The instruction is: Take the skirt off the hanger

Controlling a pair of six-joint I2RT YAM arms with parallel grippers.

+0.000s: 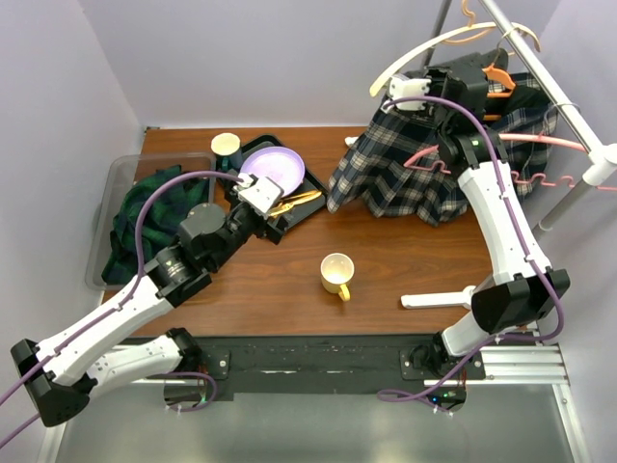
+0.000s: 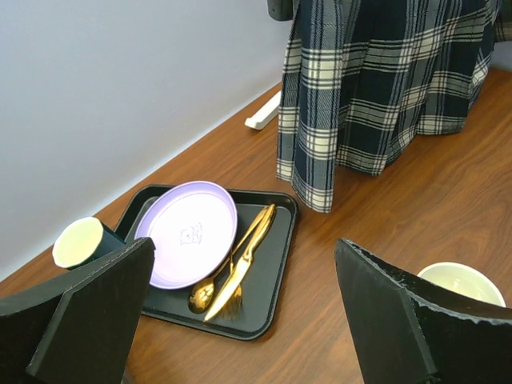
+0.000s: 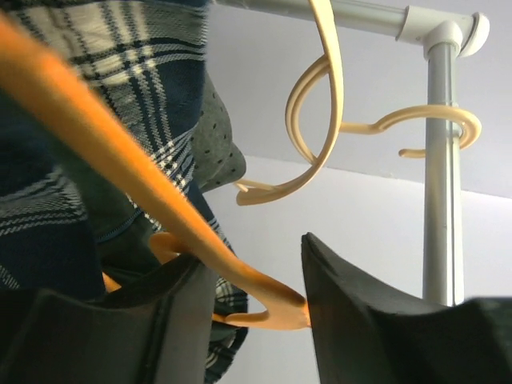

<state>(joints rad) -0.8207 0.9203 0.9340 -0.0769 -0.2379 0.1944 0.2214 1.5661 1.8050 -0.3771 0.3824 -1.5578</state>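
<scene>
The navy and white plaid skirt (image 1: 405, 174) hangs from an orange hanger (image 1: 496, 73) on the rack at the back right, and its hem hangs above the table. It also shows in the left wrist view (image 2: 376, 88) and the right wrist view (image 3: 96, 80). My right gripper (image 1: 487, 79) is raised to the rail. In the right wrist view (image 3: 260, 300) its jaws are closing on the orange hanger (image 3: 160, 200), whose end touches the right finger. My left gripper (image 1: 270, 214) is open and empty, raised near the black tray (image 2: 276, 272).
The tray holds a purple plate (image 1: 273, 167) and gold cutlery (image 2: 240, 264), with a green cup (image 1: 227, 147) behind it. A yellow cup (image 1: 336, 273) and the rack's white foot stand on the table. Cream (image 1: 424, 48) and pink (image 1: 540, 140) hangers hang on the rail (image 3: 360, 14). A bin (image 1: 120, 174) with green cloth stands at the left.
</scene>
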